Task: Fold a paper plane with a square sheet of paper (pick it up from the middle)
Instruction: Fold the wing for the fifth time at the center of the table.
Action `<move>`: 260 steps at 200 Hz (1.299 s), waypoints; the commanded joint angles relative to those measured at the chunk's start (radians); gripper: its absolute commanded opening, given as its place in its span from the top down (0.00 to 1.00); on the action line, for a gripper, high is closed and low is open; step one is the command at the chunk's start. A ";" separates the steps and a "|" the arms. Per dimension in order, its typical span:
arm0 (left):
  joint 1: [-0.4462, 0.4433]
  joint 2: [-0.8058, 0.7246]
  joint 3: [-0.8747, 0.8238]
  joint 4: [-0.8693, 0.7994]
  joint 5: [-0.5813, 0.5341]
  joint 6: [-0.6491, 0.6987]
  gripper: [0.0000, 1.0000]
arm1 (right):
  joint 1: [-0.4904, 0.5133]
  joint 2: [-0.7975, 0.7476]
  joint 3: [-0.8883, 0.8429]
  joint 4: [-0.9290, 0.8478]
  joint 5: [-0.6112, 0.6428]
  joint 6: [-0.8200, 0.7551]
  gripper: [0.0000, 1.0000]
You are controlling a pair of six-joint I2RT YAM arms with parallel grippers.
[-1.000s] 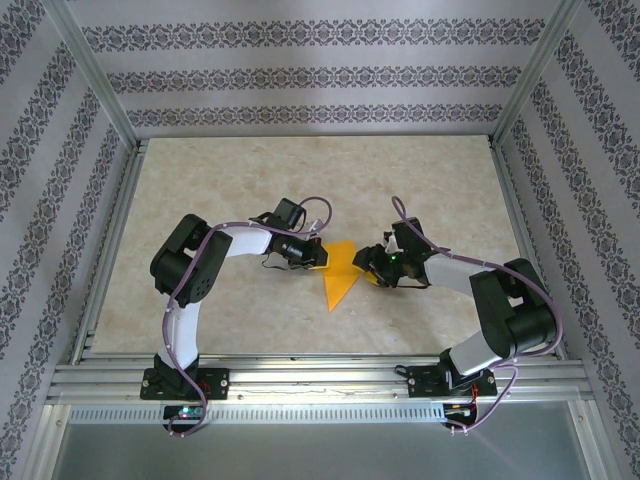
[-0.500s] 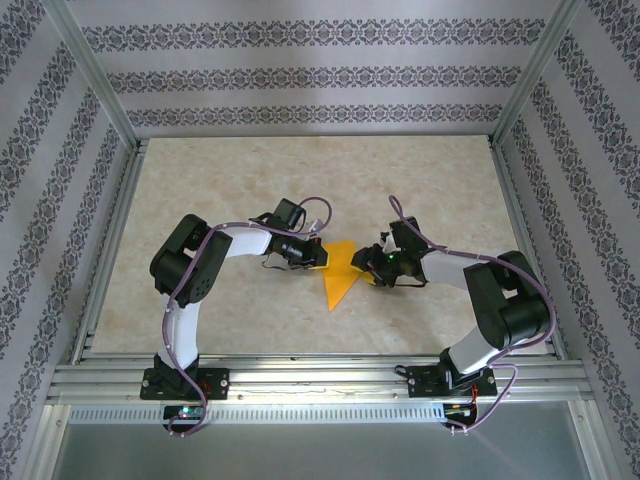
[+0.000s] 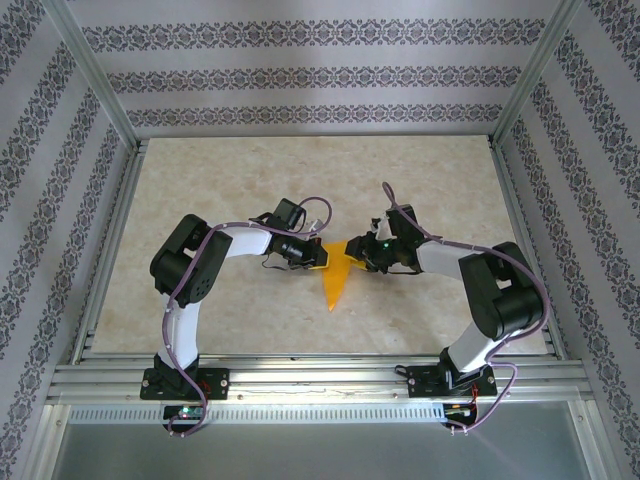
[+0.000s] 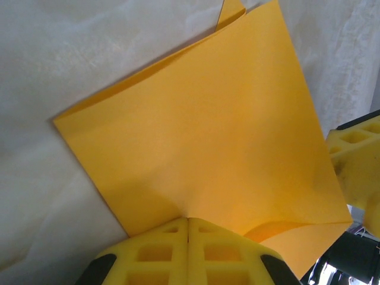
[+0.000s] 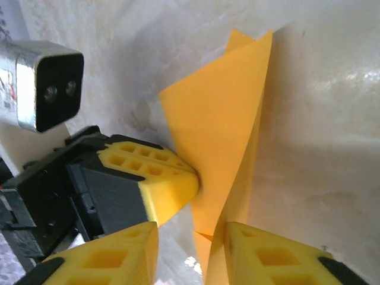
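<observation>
**Two grips on one small fold**

The paper (image 3: 336, 278) sits mid-table, between the two grippers. The left gripper (image 4: 188, 230) is clamped tight on its wide end, fingers pressed together with the layers caught between them. The right gripper (image 5: 190, 246) has its jaws partly apart. They straddle the paper's edge with a gap showing on one side only, so it has no hold yet.

The risks, as I judge them:
- The right jaws may catch only one layer or a bare corner, which would spring the fold open or crumple it.
- The two grips lie very close together — any pull apart or twist between them could tear the thin sheet.
- The yellow fingers nearly meet, so they could knock each other and skew the crease.

From above, the paper reads as a narrow wedge. Its long axis runs from the grippers toward the near edge, and the point aims nearward, a touch left. I cannot tell whether the tip rests on the table (image 3: 230, 180).
</observation>
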State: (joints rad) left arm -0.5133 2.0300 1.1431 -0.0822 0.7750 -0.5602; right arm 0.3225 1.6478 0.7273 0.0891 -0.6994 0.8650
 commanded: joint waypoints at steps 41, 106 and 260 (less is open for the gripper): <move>-0.010 0.021 -0.002 -0.059 -0.049 0.023 0.97 | -0.034 0.102 0.083 -0.047 -0.115 -0.130 0.75; -0.010 0.014 -0.011 -0.054 -0.065 0.013 0.97 | -0.045 0.091 0.067 -0.144 -0.051 -0.108 0.66; -0.011 -0.198 -0.036 -0.030 -0.193 0.013 0.70 | -0.064 0.090 0.090 -0.068 -0.060 -0.030 1.00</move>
State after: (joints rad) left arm -0.5220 1.9705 1.1339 -0.0917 0.7124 -0.5644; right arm 0.2638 1.7954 0.8368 -0.0250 -0.7635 0.7631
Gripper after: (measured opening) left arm 0.271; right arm 0.045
